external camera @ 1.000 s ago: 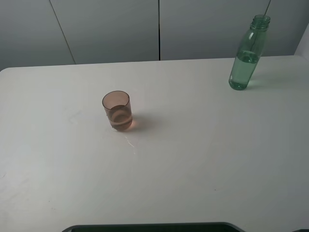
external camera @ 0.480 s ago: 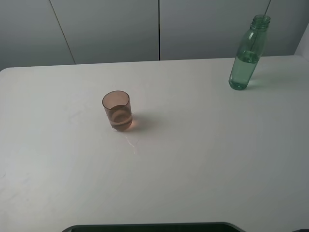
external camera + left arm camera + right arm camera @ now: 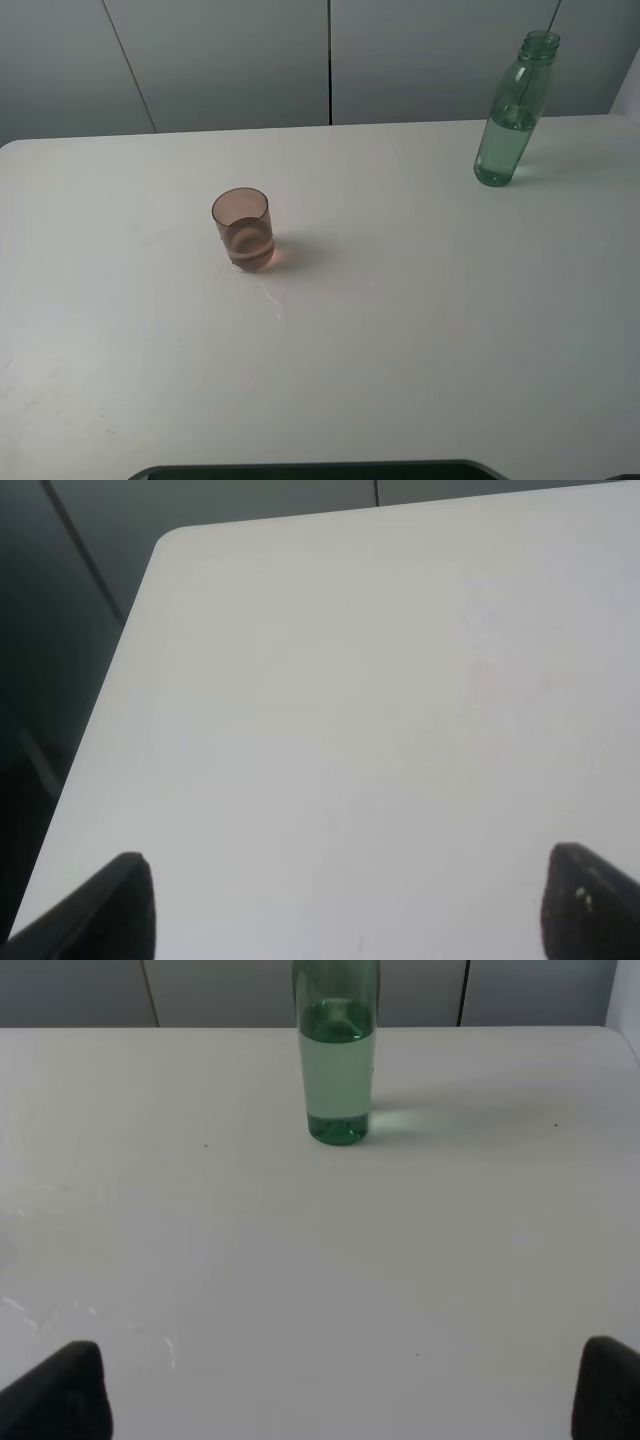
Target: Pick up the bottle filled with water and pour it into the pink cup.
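The see-through green bottle (image 3: 513, 112) stands upright, uncapped, at the table's far right, partly filled with water. It also shows in the right wrist view (image 3: 337, 1060), well ahead of my right gripper (image 3: 345, 1395), whose fingertips (image 3: 60, 1390) are spread wide and empty. The pink cup (image 3: 243, 229) stands left of the table's middle, with some liquid in it. My left gripper (image 3: 345, 910) is open and empty over bare table near its left corner; its fingertips (image 3: 110, 910) show at the frame's edges. Neither gripper shows in the exterior high view.
The white table (image 3: 400, 330) fills the exterior high view, with grey wall panels (image 3: 230, 60) behind it. A small wet streak (image 3: 272, 300) lies just in front of the cup. A dark edge (image 3: 320, 470) shows at the table's front.
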`<state>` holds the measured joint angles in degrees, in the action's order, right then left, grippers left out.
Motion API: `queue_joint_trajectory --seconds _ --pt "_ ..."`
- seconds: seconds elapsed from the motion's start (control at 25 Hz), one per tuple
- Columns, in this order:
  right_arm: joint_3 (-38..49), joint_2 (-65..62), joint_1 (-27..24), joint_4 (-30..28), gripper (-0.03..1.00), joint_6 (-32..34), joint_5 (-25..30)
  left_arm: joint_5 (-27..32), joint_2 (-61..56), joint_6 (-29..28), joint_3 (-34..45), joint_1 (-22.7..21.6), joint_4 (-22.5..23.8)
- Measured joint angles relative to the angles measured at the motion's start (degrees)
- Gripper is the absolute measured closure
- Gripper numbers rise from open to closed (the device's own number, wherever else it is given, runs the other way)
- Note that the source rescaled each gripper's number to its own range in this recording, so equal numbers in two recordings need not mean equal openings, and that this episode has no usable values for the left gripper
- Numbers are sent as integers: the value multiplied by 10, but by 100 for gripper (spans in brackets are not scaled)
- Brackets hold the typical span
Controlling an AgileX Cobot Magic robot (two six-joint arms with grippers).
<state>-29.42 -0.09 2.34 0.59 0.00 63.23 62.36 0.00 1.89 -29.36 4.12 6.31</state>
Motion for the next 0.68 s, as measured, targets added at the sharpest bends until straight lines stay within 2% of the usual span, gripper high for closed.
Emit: queue_joint_trajectory --seconds 0.68 --pt "0 0 0 0 -3 0 0 0 0 0 0 0 0"
